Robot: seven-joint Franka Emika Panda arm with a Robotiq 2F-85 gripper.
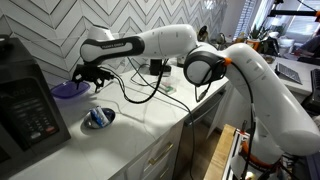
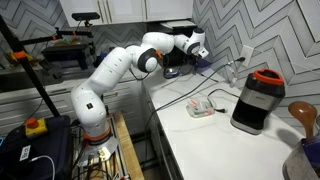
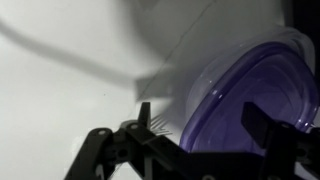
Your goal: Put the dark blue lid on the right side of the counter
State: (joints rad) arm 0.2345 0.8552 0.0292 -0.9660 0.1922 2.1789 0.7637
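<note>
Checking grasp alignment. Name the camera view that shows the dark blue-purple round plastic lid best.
Wrist view: the dark blue-purple round plastic lid fills the right side, its rim clear. In both exterior views it is only a small purple patch by the gripper.

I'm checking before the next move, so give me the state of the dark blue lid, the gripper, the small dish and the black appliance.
Dark blue-purple round plastic lid: appears to sit on top of a clear plastic container, not gripped.
Robotiq gripper: open, straddling the lid's rim.
Small grey dish: upright on the counter, blue-and-white contents inside.
Black appliance with red top: standing upright.
</note>
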